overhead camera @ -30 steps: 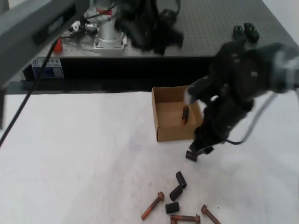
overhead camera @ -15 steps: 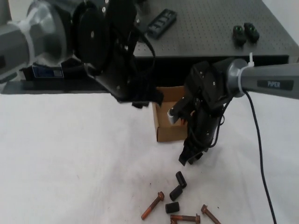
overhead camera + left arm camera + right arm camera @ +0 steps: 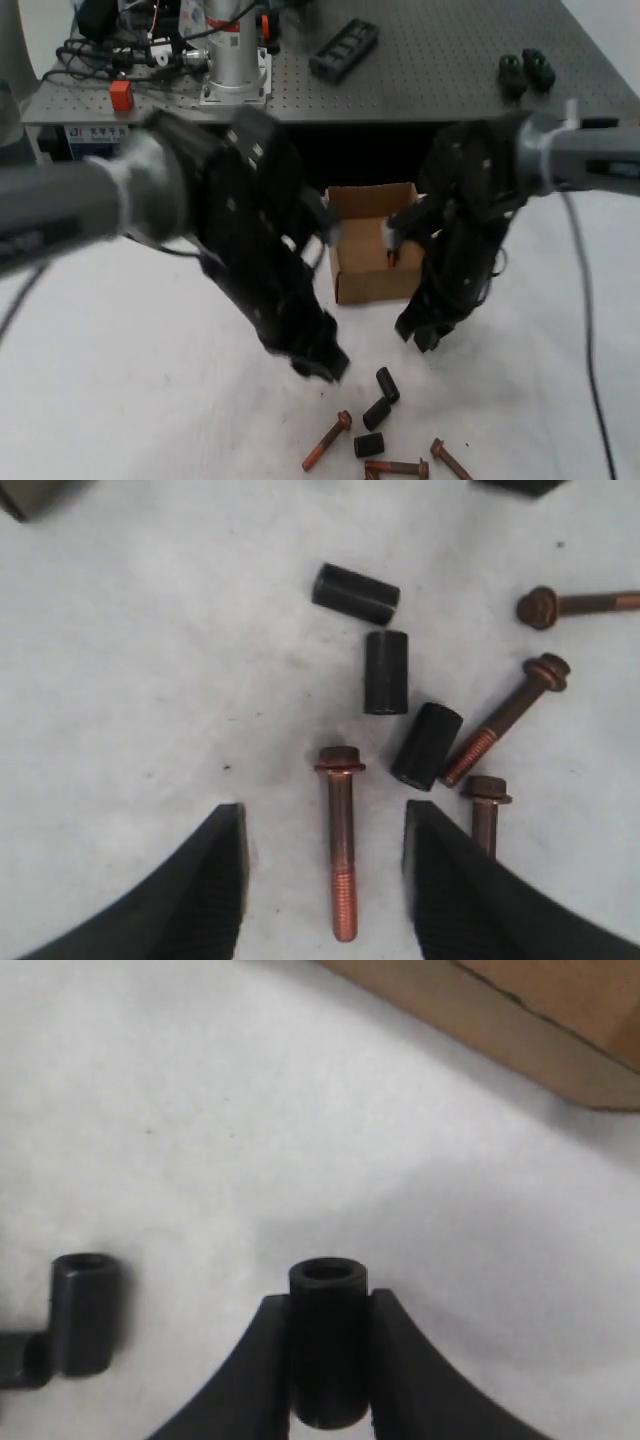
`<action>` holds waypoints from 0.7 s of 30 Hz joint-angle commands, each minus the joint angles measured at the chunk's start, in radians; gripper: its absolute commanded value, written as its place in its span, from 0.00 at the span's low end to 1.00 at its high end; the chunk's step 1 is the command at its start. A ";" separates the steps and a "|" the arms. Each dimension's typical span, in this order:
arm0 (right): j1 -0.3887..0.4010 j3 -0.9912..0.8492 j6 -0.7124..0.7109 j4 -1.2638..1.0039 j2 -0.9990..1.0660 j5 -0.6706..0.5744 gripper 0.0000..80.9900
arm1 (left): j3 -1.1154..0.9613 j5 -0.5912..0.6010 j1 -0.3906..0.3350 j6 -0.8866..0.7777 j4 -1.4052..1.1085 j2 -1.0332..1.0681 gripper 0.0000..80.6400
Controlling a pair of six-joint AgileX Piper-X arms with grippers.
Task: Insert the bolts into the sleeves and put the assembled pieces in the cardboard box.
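Right claw (image 3: 327, 1305) is clamped on a black sleeve (image 3: 327, 1355), just off the cardboard box (image 3: 520, 1020). Left claw (image 3: 322, 815) gapes wide over a copper bolt (image 3: 340, 850) lying on the tabletop (image 3: 150, 660). Bolt looks rigid, light and probably rolls. Grab the shank near the head, leaving the threads free.

High view: blurred left arm (image 3: 240, 230) and right arm (image 3: 470, 200) cover the brown cardboard box's (image 3: 370, 285) side walls. Left wrist view: one copper-coloured flanged bolt (image 3: 585, 602) cut at the edge. Right wrist view: right gripper (image 3: 328, 1305) hides the black cylindrical sleeve's (image 3: 328, 1350) sides.
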 commanded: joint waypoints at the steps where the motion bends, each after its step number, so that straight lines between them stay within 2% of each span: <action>1: -0.002 -0.013 0.009 -0.006 -0.011 -0.030 0.03 | -0.008 -0.034 -0.047 0.046 0.021 0.050 0.45; 6: -0.005 0.170 0.045 -0.048 -0.206 -0.030 0.03 | -0.011 -0.146 -0.103 0.047 0.022 0.119 0.45; 14: -0.005 0.354 0.104 -0.049 -0.482 -0.030 0.03 | -0.011 -0.153 -0.103 0.045 -0.004 0.184 0.43; 17: -0.005 0.393 0.123 -0.040 -0.565 -0.030 0.03 | -0.011 -0.153 -0.103 0.045 -0.032 0.195 0.34; 21: -0.005 0.417 0.147 0.006 -0.675 -0.030 0.03 | -0.011 -0.153 -0.103 0.045 -0.030 0.196 0.12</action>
